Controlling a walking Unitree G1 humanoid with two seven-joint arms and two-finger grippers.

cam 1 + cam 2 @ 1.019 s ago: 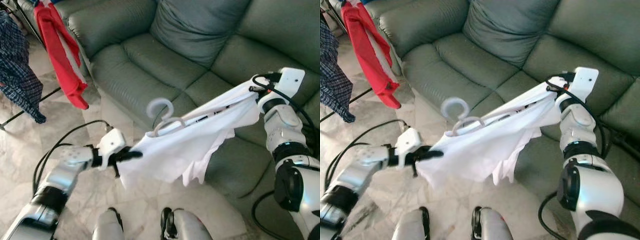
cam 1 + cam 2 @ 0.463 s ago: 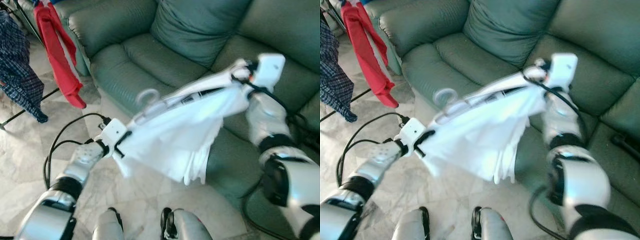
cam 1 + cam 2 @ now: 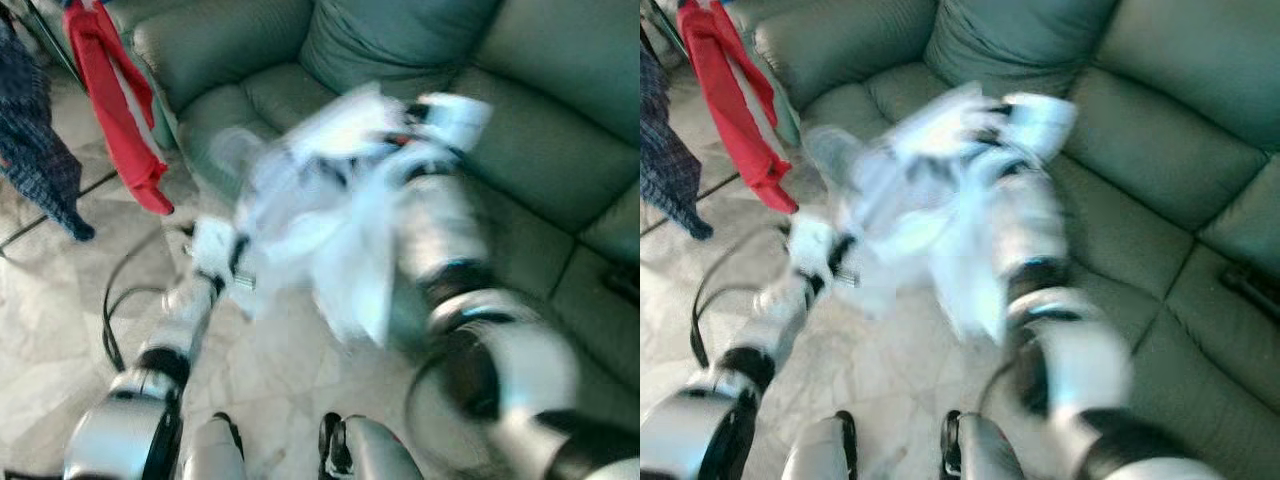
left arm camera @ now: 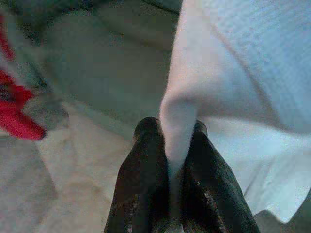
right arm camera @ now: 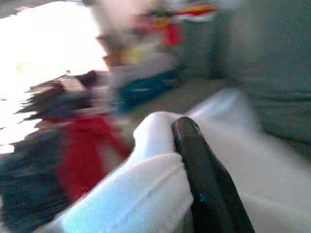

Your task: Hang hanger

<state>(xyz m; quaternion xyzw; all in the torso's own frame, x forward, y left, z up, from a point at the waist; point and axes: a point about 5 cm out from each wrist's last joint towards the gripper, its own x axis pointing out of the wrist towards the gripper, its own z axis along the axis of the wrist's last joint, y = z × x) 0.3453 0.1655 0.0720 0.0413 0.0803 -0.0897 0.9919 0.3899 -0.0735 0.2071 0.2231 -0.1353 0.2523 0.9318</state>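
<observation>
Both head views are heavily motion-blurred. The landmark is the green leather sofa point(image 3: 540, 130).

The white garment point(image 3: 330, 220) is held up in front of the sofa's seat cushions, spread between the 2 arms and above the pale marble floor point(image 3: 50, 330). The blur is too strong to make out the hanger inside it; a pale loop-like smear near the garment's end farthest from the sofa's back may be its hook, but I cannot tell.

The left end effector point(image 4: 171, 145) is clamped on the garment: in the left wrist view its 2 black fingers point(image 4: 141, 170) pinch a fold of white cloth between them, with the sofa's front and the floor beyond. In the head views this end effector sits at the garment's lower edge, over the floor just in front of the sofa.

The right end effector point(image 3: 445, 115) is at the garment's upper end, over the sofa seat. In the right wrist view 1 black finger point(image 5: 204, 170) presses against bunched white cloth; the grip reads as closed on the garment.

A red garment point(image 3: 120, 110) hangs beside the sofa's armrest, and a dark blue checked garment point(image 3: 35, 150) hangs further out from the sofa.
</observation>
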